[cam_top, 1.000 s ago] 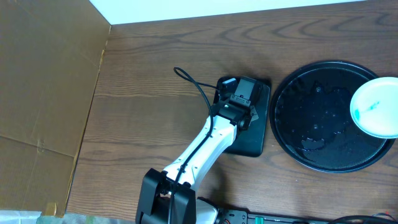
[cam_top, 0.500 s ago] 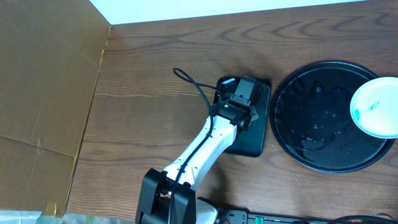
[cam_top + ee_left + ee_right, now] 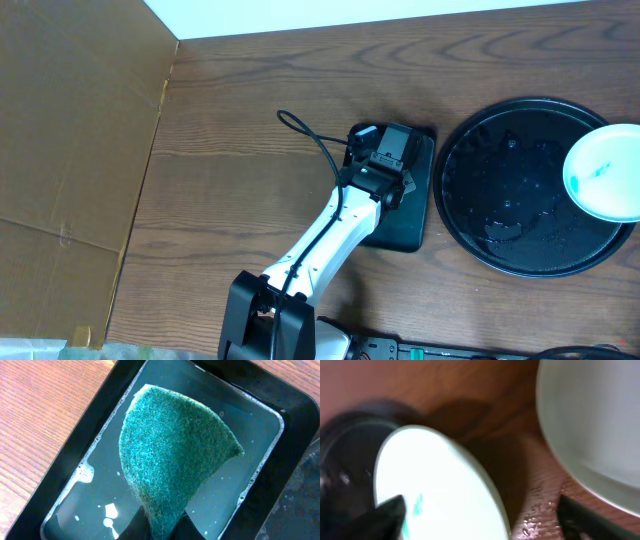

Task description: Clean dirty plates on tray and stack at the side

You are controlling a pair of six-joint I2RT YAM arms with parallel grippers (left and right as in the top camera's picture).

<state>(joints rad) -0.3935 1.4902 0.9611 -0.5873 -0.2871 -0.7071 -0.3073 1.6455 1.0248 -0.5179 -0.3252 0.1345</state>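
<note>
One dirty plate [image 3: 605, 170], white with a teal smear, lies at the right side of the round black tray [image 3: 510, 190]. In the right wrist view the same plate [image 3: 435, 485] fills the lower middle, with the tray [image 3: 340, 460] dark at the left. My right gripper [image 3: 487, 520] is open. One finger hangs over the plate and the other over the wet wooden table, straddling the plate's right rim. My left gripper [image 3: 162, 530] is shut on a green scouring pad [image 3: 175, 445] above soapy water. From overhead, the left gripper [image 3: 385, 165] is over the small rectangular tray.
The rectangular black tray [image 3: 405, 225] holds soapy water, its rim [image 3: 82, 435] showing in the left wrist view. Another white plate [image 3: 590, 420] sits on the table beside the round tray. A cardboard wall [image 3: 70, 150] stands at the left. A cable [image 3: 310, 135] loops by the left arm.
</note>
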